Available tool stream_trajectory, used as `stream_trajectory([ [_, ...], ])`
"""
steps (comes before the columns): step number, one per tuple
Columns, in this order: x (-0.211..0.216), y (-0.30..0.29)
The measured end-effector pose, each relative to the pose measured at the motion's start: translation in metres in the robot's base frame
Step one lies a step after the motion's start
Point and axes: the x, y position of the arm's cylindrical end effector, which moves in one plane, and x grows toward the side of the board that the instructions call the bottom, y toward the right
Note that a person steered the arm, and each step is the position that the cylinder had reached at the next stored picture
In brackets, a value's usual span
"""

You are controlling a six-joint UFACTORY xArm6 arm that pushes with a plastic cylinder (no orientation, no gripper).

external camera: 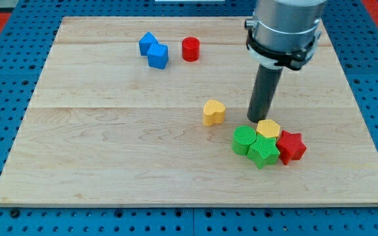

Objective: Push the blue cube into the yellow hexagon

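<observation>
The board (110, 151) is pale, matt wood with visible grain. The green blocks (245, 139) look ribbed; the rod (262, 98) is dark and smooth.

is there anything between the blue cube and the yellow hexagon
Mostly bare board in the camera view. The yellow heart sits close beside that line, and my tip stands just above the yellow hexagon. The blue cube is far off at upper left.

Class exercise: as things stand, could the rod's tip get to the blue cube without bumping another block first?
Probably yes. My tip sits just above the yellow hexagon, far from the blue cube. The red cylinder and yellow heart lie near the route, but bare board lies between them.
</observation>
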Motion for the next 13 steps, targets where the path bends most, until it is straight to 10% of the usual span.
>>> stream_trajectory([
  [4, -0.226, -0.110],
  [6, -0.205, -0.206],
  [13, -0.041, -0.102],
])
